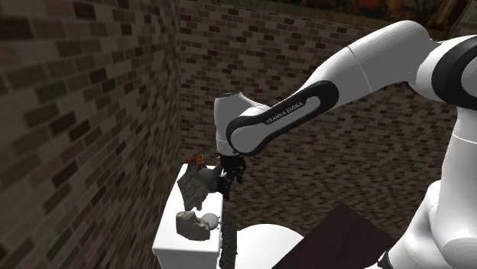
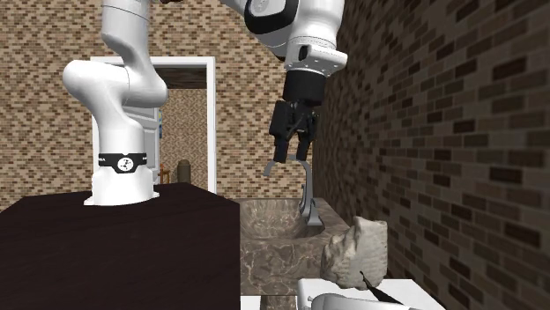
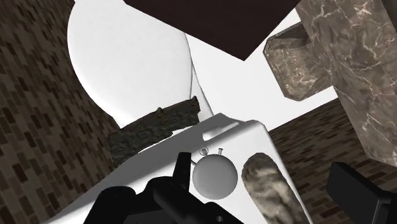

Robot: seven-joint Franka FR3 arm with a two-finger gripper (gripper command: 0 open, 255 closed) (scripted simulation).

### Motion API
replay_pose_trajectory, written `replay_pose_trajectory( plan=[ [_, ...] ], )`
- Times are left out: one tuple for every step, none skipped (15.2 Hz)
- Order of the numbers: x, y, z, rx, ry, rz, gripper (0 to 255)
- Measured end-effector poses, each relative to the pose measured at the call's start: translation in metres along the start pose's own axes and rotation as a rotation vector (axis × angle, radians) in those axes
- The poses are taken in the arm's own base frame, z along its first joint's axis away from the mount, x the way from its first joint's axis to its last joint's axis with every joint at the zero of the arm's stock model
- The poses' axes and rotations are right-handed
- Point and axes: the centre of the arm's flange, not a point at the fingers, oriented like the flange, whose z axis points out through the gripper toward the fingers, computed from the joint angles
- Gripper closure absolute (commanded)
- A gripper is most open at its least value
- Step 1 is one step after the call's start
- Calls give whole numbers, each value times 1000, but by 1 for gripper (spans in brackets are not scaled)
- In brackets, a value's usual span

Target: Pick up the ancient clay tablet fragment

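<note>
Grey tablet fragment (image 1: 191,186) atop white tank (image 1: 172,248); tool (image 2: 293,158) fingers apart

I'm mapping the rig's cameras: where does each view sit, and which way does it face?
Shoulder view: high beside the stand, looking down along the white arm to the gripper by a white tank.
Second exterior view: low beyond the tank, facing back at the arm's base on the dark stand beside a marble counter.
Wrist view: on the hand, looking down past its black fingers at the tank.
Shared: both exterior views show the open gripper and a grey stone fragment on the tank.
</note>
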Motion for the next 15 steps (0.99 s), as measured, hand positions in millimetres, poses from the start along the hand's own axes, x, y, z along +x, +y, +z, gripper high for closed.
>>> replay_pose_trajectory(
  plan=[
    [10, -4, 6, -1, 1, -7, 0],
    [20, -11, 12, -2, 1, -15, 0],
    [31, -21, 16, -3, 2, -23, 0],
    [42, -29, 23, -4, 4, -30, 0],
    [49, -35, 26, -5, 4, -38, 0],
    [58, -41, 32, -6, 6, -46, 0],
    [68, -47, 40, -7, 7, -53, 0],
    [76, -53, 45, -8, 7, -61, 0],
    [87, -66, 50, -9, 8, -68, 0],
    [95, -73, 56, -10, 9, -76, 0],
    [105, -77, 61, -11, 10, -84, 0],
    [110, -82, 65, -12, 10, -88, 0],
    [113, -84, 69, -12, 11, -90, 0],
    [116, -85, 74, -12, 11, -92, 0],
    [118, -87, 78, -12, 11, -92, 0]
  ],
)
